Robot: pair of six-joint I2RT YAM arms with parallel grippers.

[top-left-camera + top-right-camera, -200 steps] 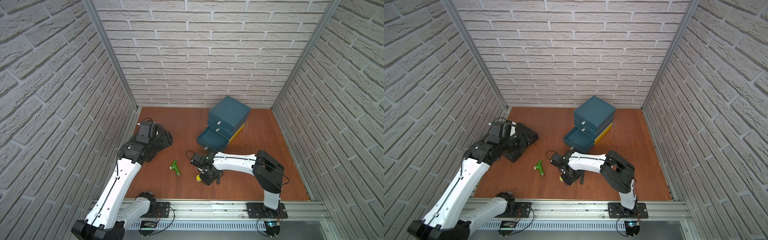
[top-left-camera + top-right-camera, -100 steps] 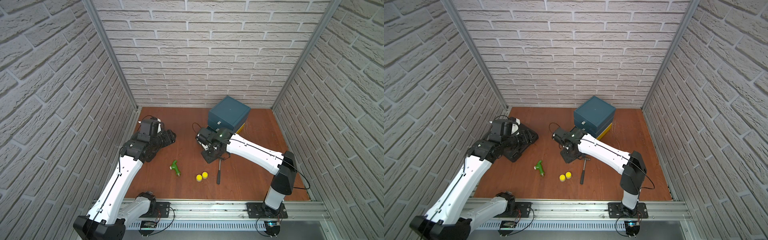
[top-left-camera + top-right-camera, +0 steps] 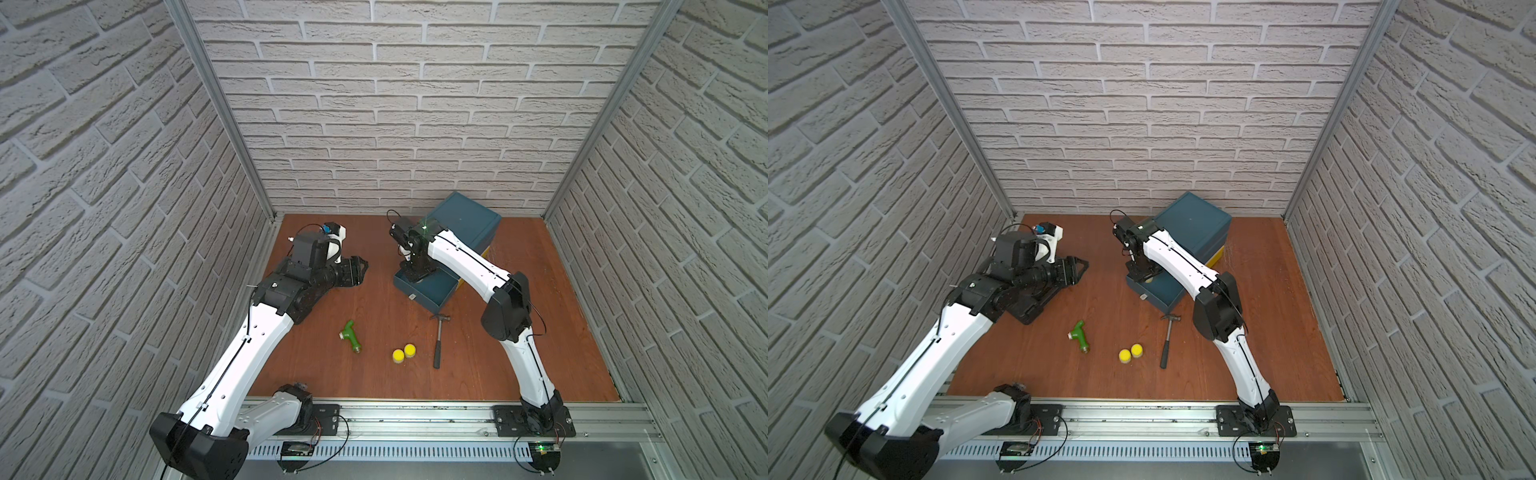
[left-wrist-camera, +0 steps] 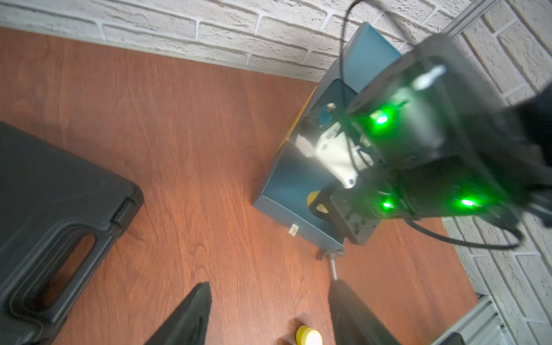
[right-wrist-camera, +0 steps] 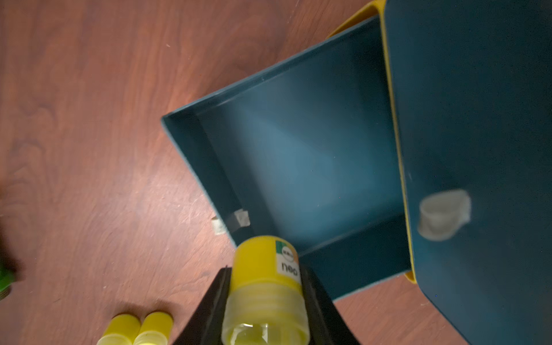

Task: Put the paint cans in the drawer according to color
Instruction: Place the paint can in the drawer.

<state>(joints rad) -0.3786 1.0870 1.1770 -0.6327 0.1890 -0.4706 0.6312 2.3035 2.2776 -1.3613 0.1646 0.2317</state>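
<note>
While two small yellow-lidded paint pots sit on the brown wooden tabletop nearest me, my right gripper is clamped on a third yellow pot above the open teal drawer, which looks empty. My left gripper has its jaws apart and holds nothing. I see no blue or pink pots; possibly they're already stowed.

Whitish brick walls, reddish wooden floor

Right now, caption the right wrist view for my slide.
Right tool holds a yellow paint can at the open blue drawer; two more cans wait outside.
</note>
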